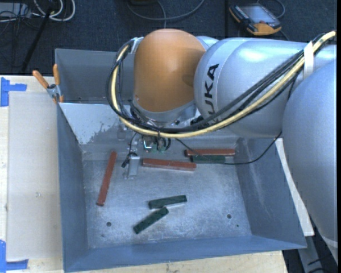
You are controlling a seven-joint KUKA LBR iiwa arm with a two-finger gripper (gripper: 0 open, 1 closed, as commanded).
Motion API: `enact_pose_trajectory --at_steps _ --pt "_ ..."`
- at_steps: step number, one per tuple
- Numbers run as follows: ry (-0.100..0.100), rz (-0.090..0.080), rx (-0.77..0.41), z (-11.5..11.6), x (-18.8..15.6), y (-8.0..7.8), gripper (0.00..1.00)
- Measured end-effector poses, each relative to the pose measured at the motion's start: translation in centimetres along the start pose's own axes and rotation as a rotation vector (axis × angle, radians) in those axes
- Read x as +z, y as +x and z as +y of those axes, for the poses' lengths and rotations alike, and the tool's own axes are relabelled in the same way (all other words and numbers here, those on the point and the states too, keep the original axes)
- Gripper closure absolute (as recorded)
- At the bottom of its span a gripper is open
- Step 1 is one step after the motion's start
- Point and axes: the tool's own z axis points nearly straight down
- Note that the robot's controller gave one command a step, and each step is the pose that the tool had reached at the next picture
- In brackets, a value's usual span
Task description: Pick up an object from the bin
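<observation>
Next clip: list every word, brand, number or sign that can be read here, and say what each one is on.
"KUKA": black letters running up the side of the silver arm link; cables cross the lower letters.
No other text is readable. The red-brown sticks and dark green sticks in the bin show no marks, and any print on the orange-and-black handheld device beyond the bin is too small to read.

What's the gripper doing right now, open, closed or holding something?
Gripper: cannot be told; it sits by the left end of a brown stick.
</observation>
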Motion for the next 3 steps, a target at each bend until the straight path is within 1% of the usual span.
enact_pose_trajectory --at_steps 1,2,3 --pt "0.001 -0.003 -0.572 4.1 14.8 0.8 0.00" --pt "0.002 -0.012 -0.653 2.0 11.4 0.5 0.00" --pt "0.002 -0.012 -0.789 0.8 10.1 -0.6 0.00"
